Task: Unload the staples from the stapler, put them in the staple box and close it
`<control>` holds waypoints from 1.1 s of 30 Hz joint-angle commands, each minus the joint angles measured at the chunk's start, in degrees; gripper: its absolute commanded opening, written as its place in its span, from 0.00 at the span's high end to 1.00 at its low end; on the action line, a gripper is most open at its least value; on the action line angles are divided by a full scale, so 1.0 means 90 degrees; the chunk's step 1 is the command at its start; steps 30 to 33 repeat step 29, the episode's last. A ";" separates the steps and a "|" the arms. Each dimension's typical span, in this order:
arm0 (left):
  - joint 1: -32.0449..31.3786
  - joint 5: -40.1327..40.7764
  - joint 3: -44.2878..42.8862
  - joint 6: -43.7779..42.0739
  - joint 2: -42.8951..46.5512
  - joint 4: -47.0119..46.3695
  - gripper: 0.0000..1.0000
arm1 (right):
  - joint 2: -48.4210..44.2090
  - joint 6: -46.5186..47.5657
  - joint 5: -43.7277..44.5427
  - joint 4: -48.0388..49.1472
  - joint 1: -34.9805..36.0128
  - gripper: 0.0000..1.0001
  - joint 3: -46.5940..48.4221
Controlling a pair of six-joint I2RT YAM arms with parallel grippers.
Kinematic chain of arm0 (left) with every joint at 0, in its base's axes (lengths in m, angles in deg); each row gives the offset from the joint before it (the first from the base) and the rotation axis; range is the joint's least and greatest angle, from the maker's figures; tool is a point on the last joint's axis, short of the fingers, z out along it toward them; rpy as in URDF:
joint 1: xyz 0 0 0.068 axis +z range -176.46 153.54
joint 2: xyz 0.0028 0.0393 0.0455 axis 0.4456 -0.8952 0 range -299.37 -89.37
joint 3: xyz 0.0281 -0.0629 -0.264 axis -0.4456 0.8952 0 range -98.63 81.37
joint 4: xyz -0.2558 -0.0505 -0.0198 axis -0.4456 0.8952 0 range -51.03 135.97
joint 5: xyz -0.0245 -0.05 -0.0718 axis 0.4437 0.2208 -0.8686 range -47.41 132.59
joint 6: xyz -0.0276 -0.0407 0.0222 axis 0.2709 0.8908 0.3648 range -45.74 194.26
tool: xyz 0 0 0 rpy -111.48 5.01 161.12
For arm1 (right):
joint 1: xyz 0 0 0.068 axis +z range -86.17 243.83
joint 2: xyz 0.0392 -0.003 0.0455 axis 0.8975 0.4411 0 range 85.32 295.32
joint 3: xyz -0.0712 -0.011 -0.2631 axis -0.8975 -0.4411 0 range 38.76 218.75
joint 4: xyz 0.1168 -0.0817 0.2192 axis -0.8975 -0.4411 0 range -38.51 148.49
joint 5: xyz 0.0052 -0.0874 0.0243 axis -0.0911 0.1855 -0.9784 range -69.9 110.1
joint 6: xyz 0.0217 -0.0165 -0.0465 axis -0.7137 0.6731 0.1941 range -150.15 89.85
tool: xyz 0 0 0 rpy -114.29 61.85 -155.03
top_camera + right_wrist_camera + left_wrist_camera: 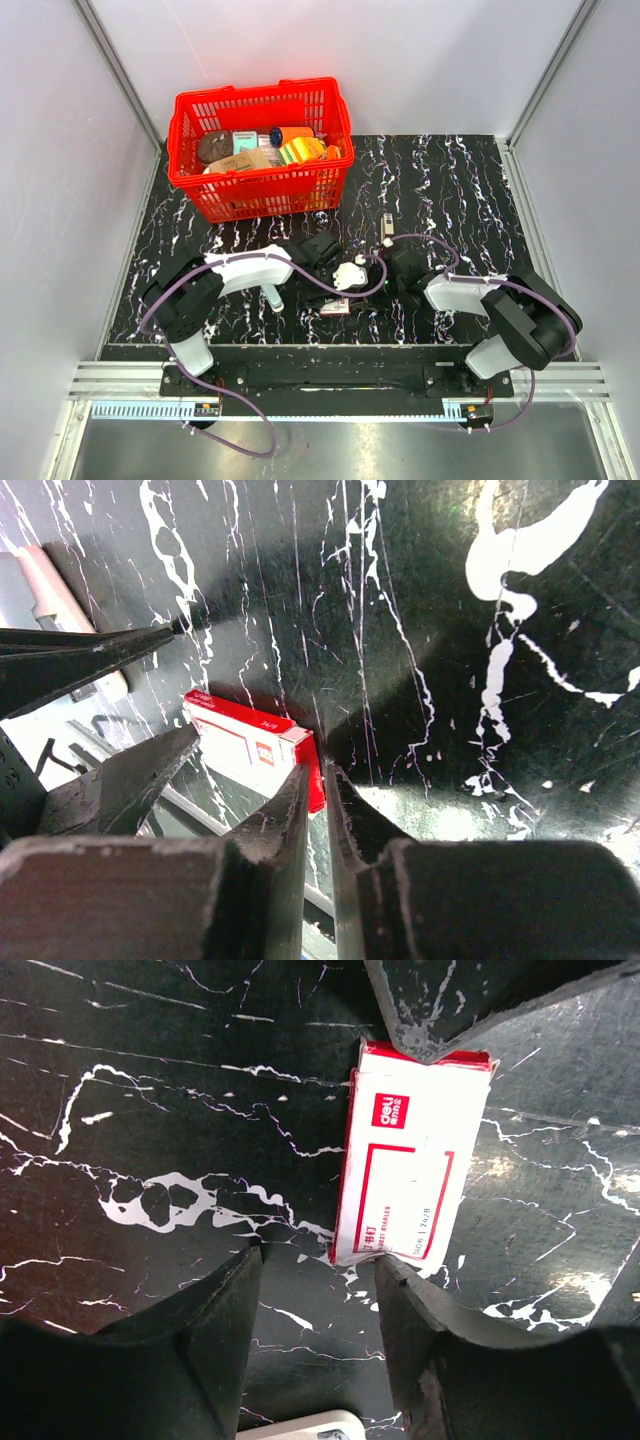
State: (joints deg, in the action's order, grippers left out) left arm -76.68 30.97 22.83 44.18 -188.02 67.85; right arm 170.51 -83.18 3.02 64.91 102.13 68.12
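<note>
Dark grey stapler (386,228) apart from both fingers (430,1340)

Stapler (386,229): a slim, elongated body, dark, with pale silvery metal showing along it. It lies on the desk (470,190) with its long axis pointing almost straight away from me, so it reads as a short upright stroke in the top view. It sits near the middle of the desk, slightly to my right of centre, on the black marbled surface, with my right arm's cable close against its near end. I see it only in the top view, and small. At that size I cannot tell whether it is closed or swung open, nor whether staples are in it. In neither wrist view can I make it out for certain.
</note>
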 commanded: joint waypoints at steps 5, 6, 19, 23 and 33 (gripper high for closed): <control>0.0042 -0.0018 -0.0204 -0.0055 0.0208 0.0042 0.43 | -0.0547 0.0365 0.0647 -0.1453 0.0100 0.72 0.0331; 0.0100 -0.0018 -0.0223 -0.0065 0.0335 0.0130 0.42 | -0.0781 0.0462 0.0725 -0.1639 0.0070 0.67 0.0370; 0.1945 -0.0710 -0.1795 0.0383 0.2308 0.2034 0.01 | -0.2307 0.1654 0.1819 -0.4198 -0.0242 0.01 0.2058; 0.2687 -0.0965 -0.1806 0.0696 0.2913 0.2103 0.01 | -0.2307 0.1966 0.2083 -0.4628 -0.0252 0.01 0.2732; 0.3274 -0.0858 -0.1396 0.1213 0.3538 0.2045 0.01 | -0.2590 0.2240 0.2093 -0.4648 -0.0252 0.01 0.3162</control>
